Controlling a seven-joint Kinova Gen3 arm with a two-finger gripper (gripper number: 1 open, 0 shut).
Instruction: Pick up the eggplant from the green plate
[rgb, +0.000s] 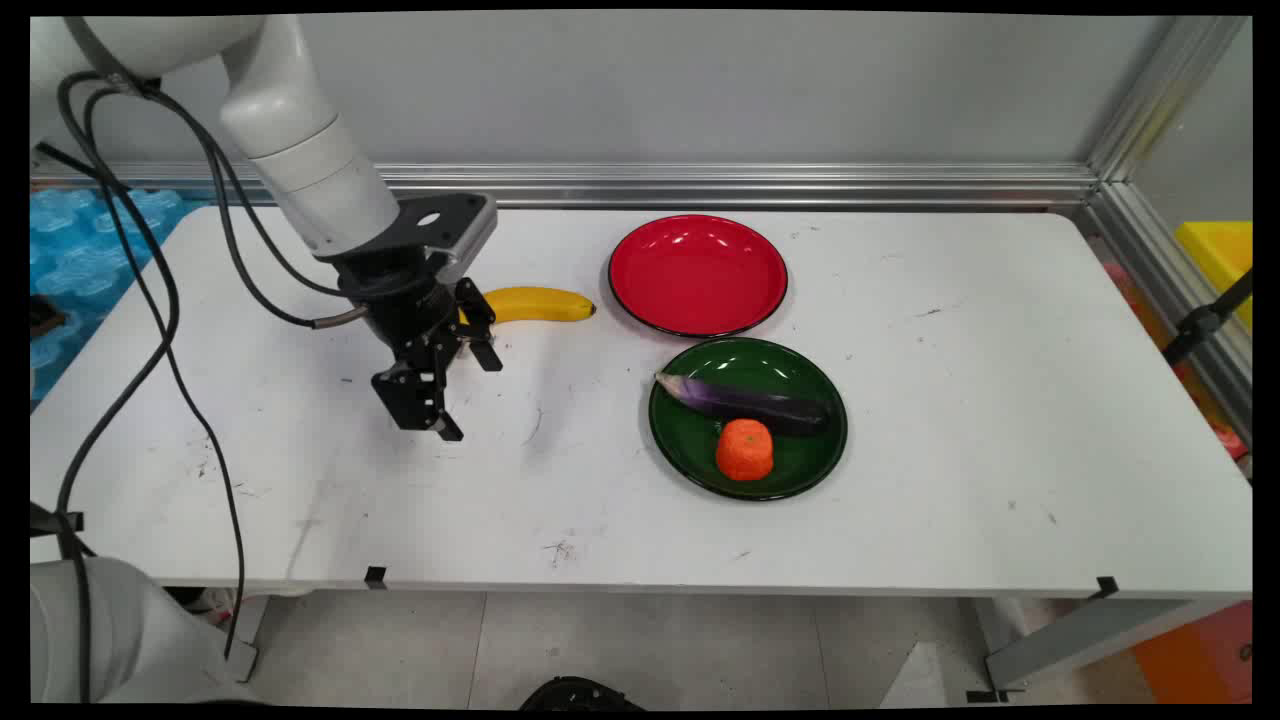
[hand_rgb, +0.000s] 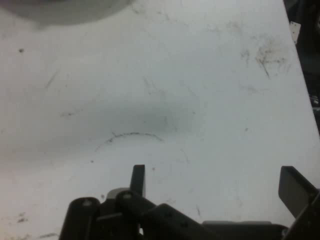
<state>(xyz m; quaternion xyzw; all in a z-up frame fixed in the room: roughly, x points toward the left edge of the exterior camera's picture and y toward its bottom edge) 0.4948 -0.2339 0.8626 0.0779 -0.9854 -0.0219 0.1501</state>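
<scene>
My black gripper (rgb: 470, 398) hangs open over bare table (rgb: 560, 480), left of centre, with nothing between its fingers. In the hand view the gripper (hand_rgb: 215, 182) shows only scuffed white table (hand_rgb: 160, 100) between the two spread fingers (hand_rgb: 137, 180). A yellow banana (rgb: 538, 304) lies on the table just behind and to the right of the hand. Further right, a green plate (rgb: 690, 450) holds a purple eggplant (rgb: 748, 402) and an orange mandarin. A red plate (rgb: 698, 275) sits behind the green one with nothing on it.
Black cables (rgb: 160, 300) hang from the arm at the left. An aluminium rail (rgb: 700, 185) runs along the table's back edge and down the right side. A yellow bin (rgb: 1222, 250) stands beyond the right rail.
</scene>
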